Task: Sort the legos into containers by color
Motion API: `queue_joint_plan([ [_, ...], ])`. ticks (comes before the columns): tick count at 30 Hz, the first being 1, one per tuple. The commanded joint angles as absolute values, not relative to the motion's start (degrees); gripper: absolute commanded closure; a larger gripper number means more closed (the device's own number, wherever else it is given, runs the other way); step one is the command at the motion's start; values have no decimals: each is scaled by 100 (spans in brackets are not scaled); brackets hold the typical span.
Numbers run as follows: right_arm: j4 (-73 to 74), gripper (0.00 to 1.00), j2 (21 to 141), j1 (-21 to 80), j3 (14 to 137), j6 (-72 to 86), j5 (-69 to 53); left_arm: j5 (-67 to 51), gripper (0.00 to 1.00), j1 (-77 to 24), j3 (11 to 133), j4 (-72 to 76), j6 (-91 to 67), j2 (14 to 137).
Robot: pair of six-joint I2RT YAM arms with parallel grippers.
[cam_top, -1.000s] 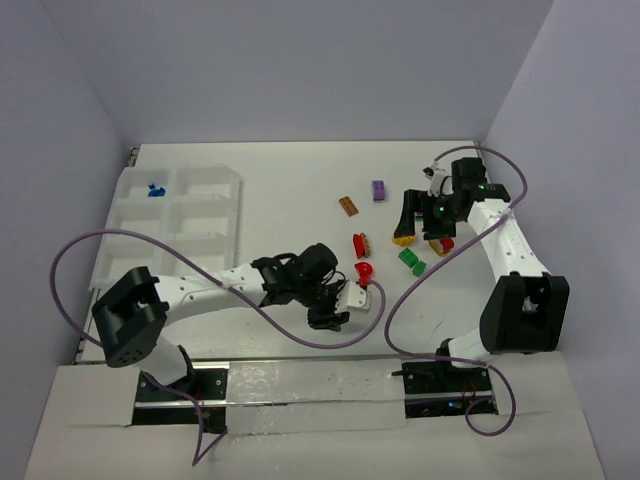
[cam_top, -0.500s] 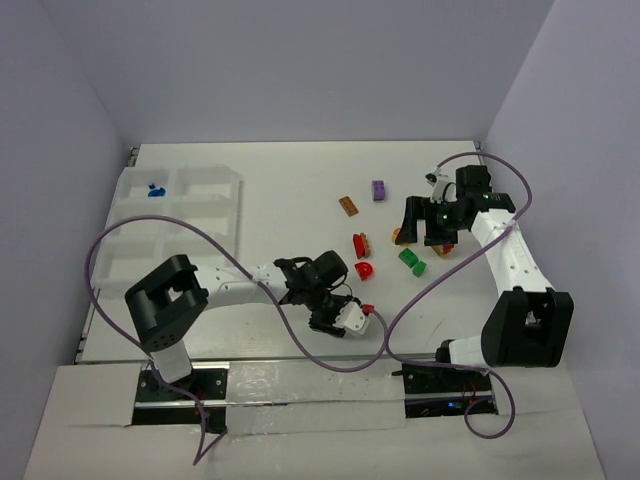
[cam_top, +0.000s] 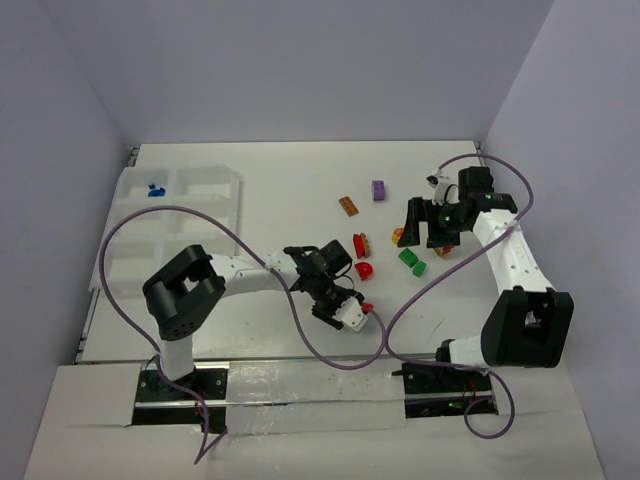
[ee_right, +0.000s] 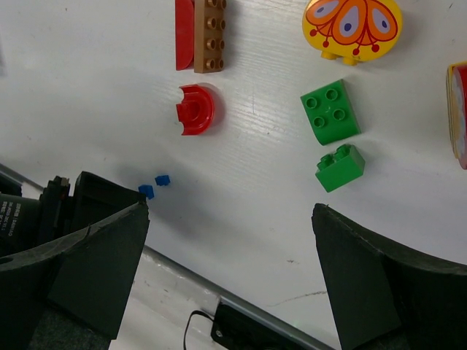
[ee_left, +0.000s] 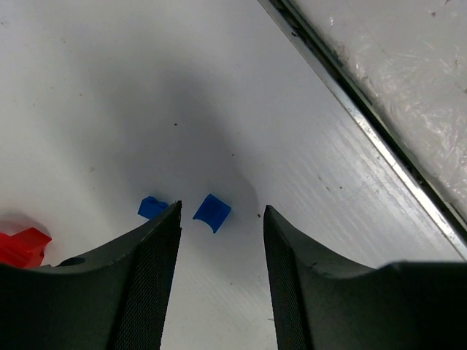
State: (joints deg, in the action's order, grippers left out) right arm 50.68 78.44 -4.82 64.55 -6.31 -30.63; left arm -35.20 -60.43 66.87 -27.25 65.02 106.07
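Observation:
My left gripper [ee_left: 222, 219] hovers low over the table near its front edge, jaws open with nothing between them. A tiny blue lego [ee_left: 212, 213] lies just beyond the fingertips, in line with the gap. A second tiny blue lego [ee_left: 152, 208] lies beside the left finger, and a red piece [ee_left: 22, 246] shows at the left edge. From above, the left gripper [cam_top: 337, 308] is below the red half-round lego [cam_top: 364, 269]. My right gripper [ee_right: 230, 211] hangs wide open and empty above two green legos [ee_right: 330, 111]. The tray of containers [cam_top: 237, 215] stands far left with a few blue legos [cam_top: 154, 190] in a back compartment.
An orange brick [cam_top: 348, 205] and a purple brick [cam_top: 379, 190] lie mid-table. A red and brown brick [ee_right: 200, 33] and a yellow-orange rounded piece [ee_right: 352, 22] lie near the right gripper. The table's metal front edge [ee_left: 365, 124] runs close to the left gripper. Purple cables loop over the near table.
My left arm has swung its elbow rightward and the gripper has shifted slightly toward the front edge, its jaws a little wider. The right gripper barely moved.

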Motion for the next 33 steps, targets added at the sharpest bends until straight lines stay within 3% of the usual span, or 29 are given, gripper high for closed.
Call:
queue_joint_plan([
  [1, 5158, 0, 7830, -594, 6610, -783, -3152, -3790, 45, -5983, 6973, -2917, 6922, 10783],
  [12, 5344, 0, 7954, -804, 6719, -967, -3318, -3784, 47, -5968, 7071, -3060, 7168, 11158],
  [17, 5390, 0, 7990, -861, 6751, -1022, -3351, -3841, 58, -5968, 7119, -3313, 7262, 11241],
  [25, 5555, 0, 8093, -880, 6917, -1136, -3445, -3710, 60, -5918, 7192, -3858, 7426, 11343],
  [33, 5592, 0, 8095, -888, 6976, -1169, -3491, -3647, 85, -5701, 7135, -3850, 7184, 11179],
])
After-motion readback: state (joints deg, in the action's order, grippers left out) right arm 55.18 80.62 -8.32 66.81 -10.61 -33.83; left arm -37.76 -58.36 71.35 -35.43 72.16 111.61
